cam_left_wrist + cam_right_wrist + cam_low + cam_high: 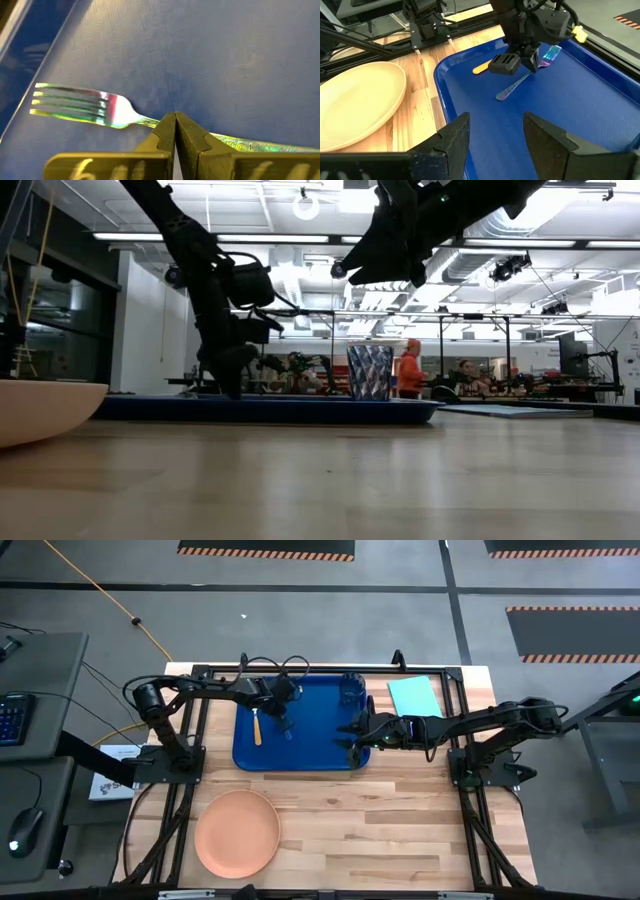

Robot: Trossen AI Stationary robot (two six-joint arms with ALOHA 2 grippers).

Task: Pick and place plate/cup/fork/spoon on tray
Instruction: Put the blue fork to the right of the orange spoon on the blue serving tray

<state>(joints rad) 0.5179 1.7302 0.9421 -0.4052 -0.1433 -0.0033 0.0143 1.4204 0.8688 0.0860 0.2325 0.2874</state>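
We see the left tool (pixel 175 131) closed and empty over the handle of a shiny iridescent metal fork (pixel 85 106) lying flat in the dark-blue rectangular plastic tray (pixel 600 95), long axis across its fingers. The right tool (pixel 495 132) hovers released near the tray's edge.

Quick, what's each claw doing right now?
Left claw: closed, empty, over the fork, on the tray.
Right claw: open, empty.
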